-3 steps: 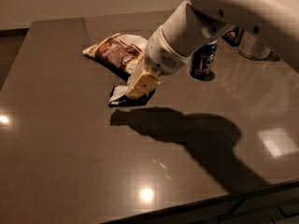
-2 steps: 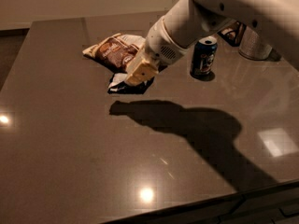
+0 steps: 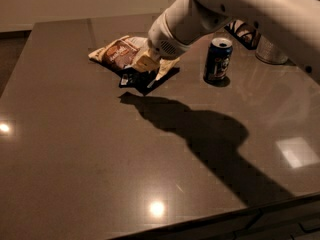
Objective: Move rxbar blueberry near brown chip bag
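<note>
rxbar (image 3: 131,79) under tool (image 3: 145,63), maybe touching chip bag (image 3: 116,54)

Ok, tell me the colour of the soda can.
The can is dark blue with white markings, camera view. The gripper hovers by the brown chip bag.

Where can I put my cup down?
The front half and left side of the table are bare. The back is crowded: the brown chip bag, the rxbar blueberry beside it, the gripper above the bar, the blue can further right.

Likely a kitchen: dark glossy counter (image 3: 75,159), soda can (image 3: 218,59), claw (image 3: 145,64) at chip bag (image 3: 117,54).
</note>
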`<control>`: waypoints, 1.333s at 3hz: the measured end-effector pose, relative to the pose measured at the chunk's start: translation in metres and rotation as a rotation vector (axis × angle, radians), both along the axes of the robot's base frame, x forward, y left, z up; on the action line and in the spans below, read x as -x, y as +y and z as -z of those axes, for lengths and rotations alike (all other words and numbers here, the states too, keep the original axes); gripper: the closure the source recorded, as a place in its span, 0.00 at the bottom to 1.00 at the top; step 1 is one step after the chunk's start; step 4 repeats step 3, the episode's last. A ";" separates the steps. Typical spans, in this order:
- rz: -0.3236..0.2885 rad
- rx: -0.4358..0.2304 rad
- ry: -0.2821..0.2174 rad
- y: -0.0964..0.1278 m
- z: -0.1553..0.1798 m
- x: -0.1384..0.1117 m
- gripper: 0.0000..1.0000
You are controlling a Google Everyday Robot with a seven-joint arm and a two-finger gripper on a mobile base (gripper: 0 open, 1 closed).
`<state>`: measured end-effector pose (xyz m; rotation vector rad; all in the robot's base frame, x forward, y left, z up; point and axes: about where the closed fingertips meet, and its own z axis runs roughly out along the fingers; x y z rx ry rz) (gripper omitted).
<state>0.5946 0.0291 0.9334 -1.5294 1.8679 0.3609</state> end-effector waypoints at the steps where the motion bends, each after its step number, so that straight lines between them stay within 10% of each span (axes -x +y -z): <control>1: 0.052 -0.001 -0.018 0.004 0.002 -0.014 0.35; 3: 0.048 0.000 -0.018 0.007 0.002 -0.013 0.00; 4: 0.048 0.000 -0.018 0.007 0.002 -0.013 0.00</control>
